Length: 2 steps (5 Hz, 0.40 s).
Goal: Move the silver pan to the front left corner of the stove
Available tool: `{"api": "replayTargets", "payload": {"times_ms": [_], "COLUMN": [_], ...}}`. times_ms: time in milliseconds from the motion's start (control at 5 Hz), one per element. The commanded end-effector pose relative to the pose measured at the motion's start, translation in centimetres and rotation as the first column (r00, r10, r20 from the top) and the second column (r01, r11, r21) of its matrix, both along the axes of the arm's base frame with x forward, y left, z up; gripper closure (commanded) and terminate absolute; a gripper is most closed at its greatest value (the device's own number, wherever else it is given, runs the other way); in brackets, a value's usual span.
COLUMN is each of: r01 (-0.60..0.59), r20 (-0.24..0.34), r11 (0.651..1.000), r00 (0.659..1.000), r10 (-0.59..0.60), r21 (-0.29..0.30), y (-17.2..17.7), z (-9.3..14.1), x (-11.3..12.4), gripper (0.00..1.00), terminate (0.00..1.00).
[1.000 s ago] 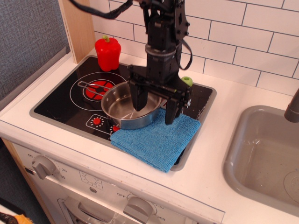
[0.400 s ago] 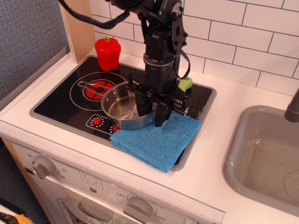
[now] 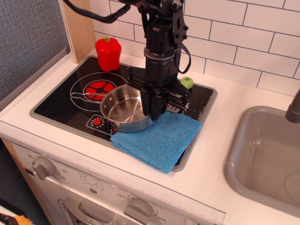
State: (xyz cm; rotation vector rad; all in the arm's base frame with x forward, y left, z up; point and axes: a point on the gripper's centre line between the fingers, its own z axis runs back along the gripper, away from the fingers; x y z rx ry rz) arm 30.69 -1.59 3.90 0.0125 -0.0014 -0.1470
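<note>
1. The black robot gripper (image 3: pixel 151 108) was wide open a second ago. Now its fingers have squeezed shut on the right rim of the round shiny silver pan (image 3: pixel 123 108).
2. The pan has tipped up a bit and slid a little left. Its thin wire handle (image 3: pixel 85 95) points left over the red burner ring.
3. The pan sits near the middle front of the glossy black stove (image 3: pixel 58 106), just beside the fuzzy blue cloth (image 3: pixel 159 138).
4. I think the carrying has started. The front left corner is empty and waiting.
</note>
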Motion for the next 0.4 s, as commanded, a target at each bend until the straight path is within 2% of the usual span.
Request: {"api": "replayTargets", "payload": {"times_ms": [0,200], "r01": [0.023,-0.02], "r20": [0.131,0.149], "r11": [0.998,0.999], "r00": [0.991,0.989], "r10": [-0.016,0.026], "r21": [-0.053,-0.04], "y": [1.1,4.0], "z": [5.4,7.7], "x": [1.2,0.2], "gripper": [1.0,1.0], "terminate": [0.0,0.0]}}
